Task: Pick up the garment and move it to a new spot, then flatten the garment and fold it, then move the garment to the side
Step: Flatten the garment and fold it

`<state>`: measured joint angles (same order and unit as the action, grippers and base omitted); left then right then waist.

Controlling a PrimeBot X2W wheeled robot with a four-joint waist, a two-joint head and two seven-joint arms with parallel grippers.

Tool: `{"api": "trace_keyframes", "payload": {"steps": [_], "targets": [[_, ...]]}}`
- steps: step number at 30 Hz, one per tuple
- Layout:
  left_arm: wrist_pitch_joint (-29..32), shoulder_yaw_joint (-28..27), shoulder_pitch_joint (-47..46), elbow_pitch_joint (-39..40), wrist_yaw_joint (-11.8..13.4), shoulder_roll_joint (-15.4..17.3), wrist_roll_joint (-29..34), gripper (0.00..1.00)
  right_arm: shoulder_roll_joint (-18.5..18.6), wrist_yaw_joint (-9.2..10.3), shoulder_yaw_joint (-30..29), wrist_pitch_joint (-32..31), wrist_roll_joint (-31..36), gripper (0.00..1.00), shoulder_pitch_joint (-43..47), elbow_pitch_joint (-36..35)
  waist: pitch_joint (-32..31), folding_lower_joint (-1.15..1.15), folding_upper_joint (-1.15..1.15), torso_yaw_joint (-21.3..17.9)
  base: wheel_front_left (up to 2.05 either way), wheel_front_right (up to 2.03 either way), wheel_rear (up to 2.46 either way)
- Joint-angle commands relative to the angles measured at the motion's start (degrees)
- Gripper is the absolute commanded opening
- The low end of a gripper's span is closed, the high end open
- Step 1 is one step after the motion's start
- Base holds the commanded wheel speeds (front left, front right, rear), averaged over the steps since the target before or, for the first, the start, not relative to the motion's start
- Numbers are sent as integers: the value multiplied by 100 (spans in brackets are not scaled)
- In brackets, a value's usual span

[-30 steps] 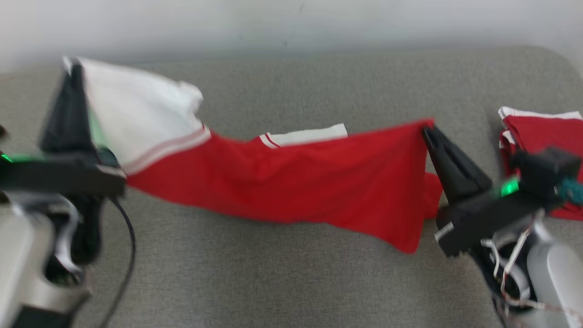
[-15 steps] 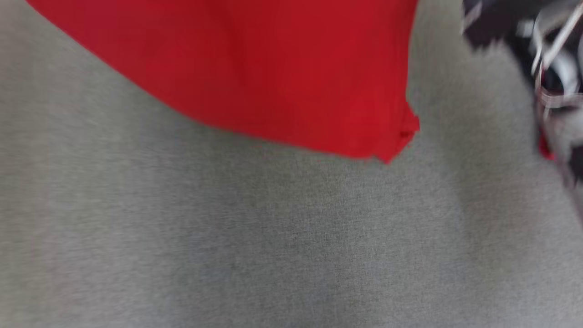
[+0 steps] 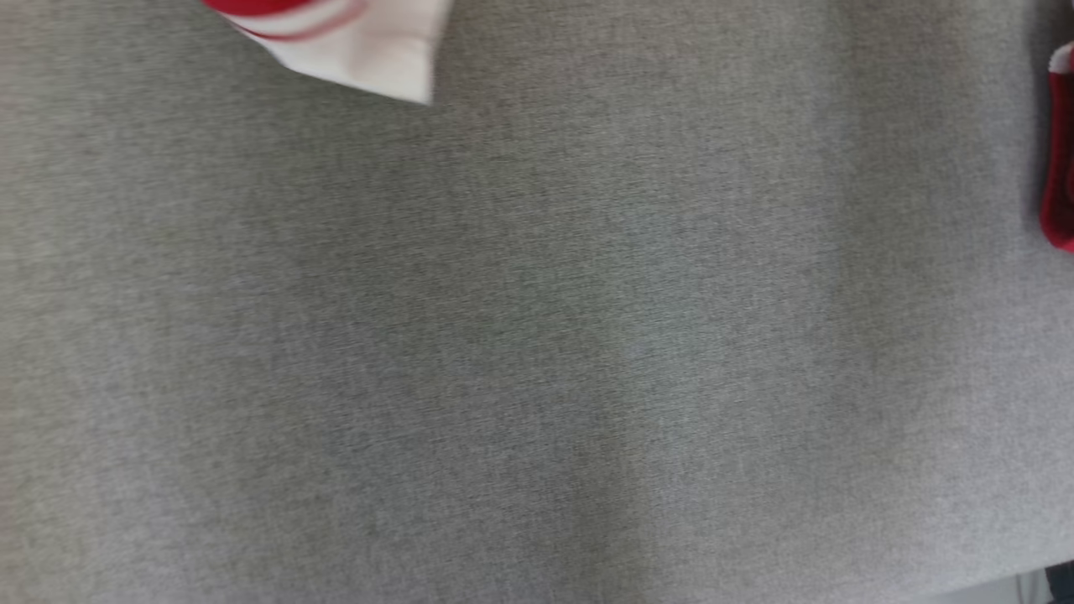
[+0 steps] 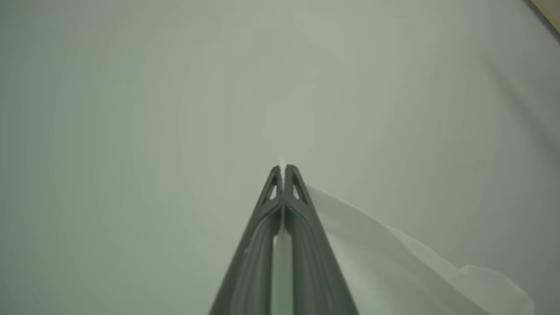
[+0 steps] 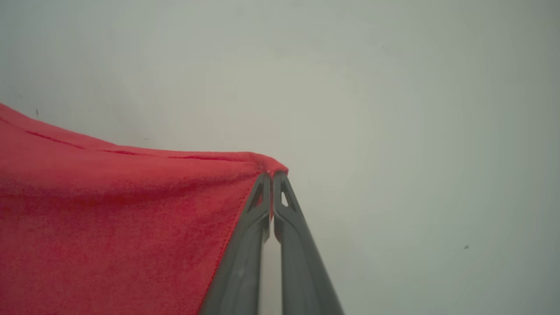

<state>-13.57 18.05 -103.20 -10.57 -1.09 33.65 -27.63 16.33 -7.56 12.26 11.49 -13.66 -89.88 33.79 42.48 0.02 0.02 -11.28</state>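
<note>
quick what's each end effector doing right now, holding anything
Left end effector: closed, pinching the garment by its white part.
Right end effector: closed, pinching the garment's red edge.

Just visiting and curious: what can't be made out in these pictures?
Head view: the garment is cut off by the top edge.
Head view: a red cloth is cut by the right edge; its kind is unclear.
Wrist views: the left gripper and right gripper pinch fabric that runs off frame.

A grey woven upholstered surface (image 3: 537,335) spreads wide. At its far right edge lies a red cloth with white trim (image 3: 1060,168).
</note>
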Motion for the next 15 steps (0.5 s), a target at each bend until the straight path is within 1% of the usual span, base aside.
{"api": "trace_keyframes", "payload": {"steps": [1,4,8,9,12,13,15], "targets": [[-103,-92,-281,40,-75,-33,115,0,-87,13,-232,170,194,0,-162,63,65,-2,-2,-106,0,0,0],[-166,-297,-650,309,-200,-121,305,0,-224,12,-550,314,495,0,-269,57,66,-2,-2,-165,0,0,0],[-161,-707,-860,1082,-440,-328,687,0,-298,13,-897,362,817,0,-224,-108,153,-2,-2,-213,0,0,0],[-162,-796,-796,1211,-490,-363,752,0,-298,13,-914,363,903,0,-167,-176,195,-2,-2,-194,0,0,0],[-163,-994,-194,1385,-597,-457,795,0,-282,13,-953,364,1040,0,32,-366,339,-2,-2,-136,0,0,0],[-163,-994,-194,1385,-597,-457,795,0,-282,13,-953,364,1040,0,32,-366,339,-2,-2,-136,0,0,0],[-164,-1186,303,1473,-612,-529,765,0,-255,13,-941,368,1076,0,147,-457,422,-2,-2,-93,0,0,0]]}}
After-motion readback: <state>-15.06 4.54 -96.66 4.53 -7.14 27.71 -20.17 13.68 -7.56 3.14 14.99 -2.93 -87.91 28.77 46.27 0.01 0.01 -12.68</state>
